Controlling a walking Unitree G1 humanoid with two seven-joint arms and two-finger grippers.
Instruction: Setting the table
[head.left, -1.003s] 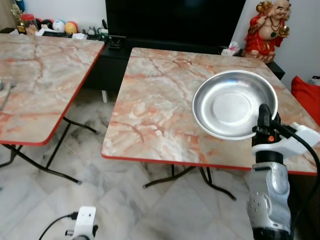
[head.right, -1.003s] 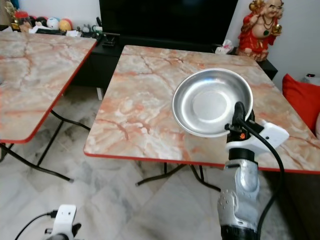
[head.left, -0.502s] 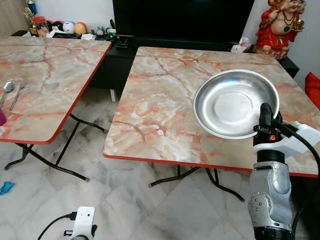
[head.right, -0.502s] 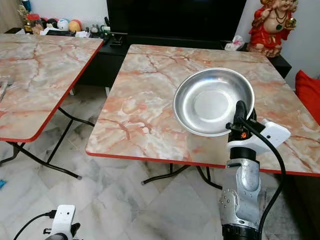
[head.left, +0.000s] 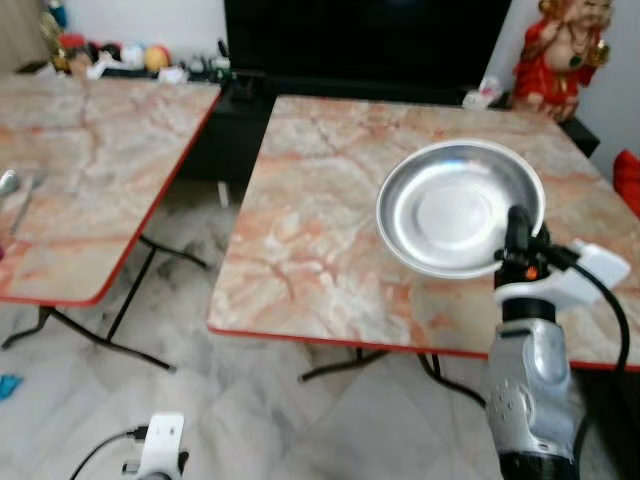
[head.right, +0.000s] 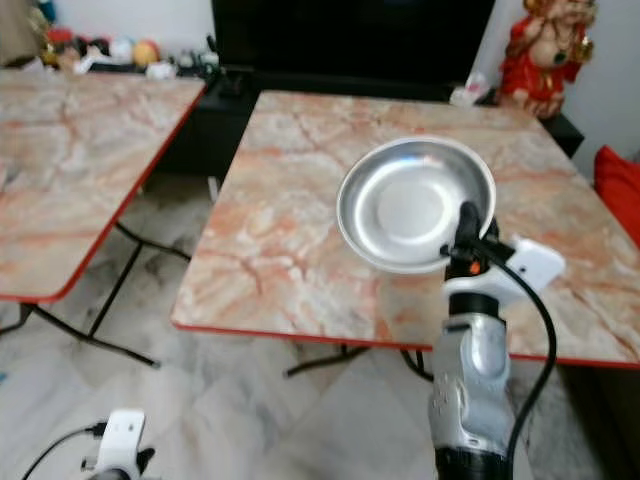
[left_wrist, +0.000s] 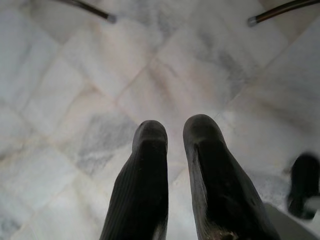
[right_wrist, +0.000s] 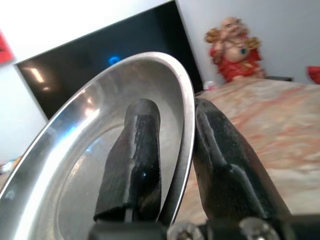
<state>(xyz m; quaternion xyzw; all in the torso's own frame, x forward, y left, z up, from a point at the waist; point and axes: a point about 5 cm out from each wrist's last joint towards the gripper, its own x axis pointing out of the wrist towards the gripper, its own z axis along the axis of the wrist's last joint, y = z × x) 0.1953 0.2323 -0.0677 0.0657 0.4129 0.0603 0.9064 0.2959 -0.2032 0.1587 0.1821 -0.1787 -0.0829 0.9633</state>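
Right gripper (right_wrist: 172, 165), arm raised upright, clamps the steel plate (head.left: 455, 205) by its rim above the marble table (head.left: 320, 250), shifted slightly leftward since before.

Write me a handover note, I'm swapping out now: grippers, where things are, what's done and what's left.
Right gripper: shut on the plate rim, one finger inside, one outside, holding it tilted over the right table.
Left gripper: low over the floor, holds nothing, fingers close together.
Spoons lie on the left table.
Done: plate picked up and brought to the table.
Left: set the plate down, release, fetch the spoons.
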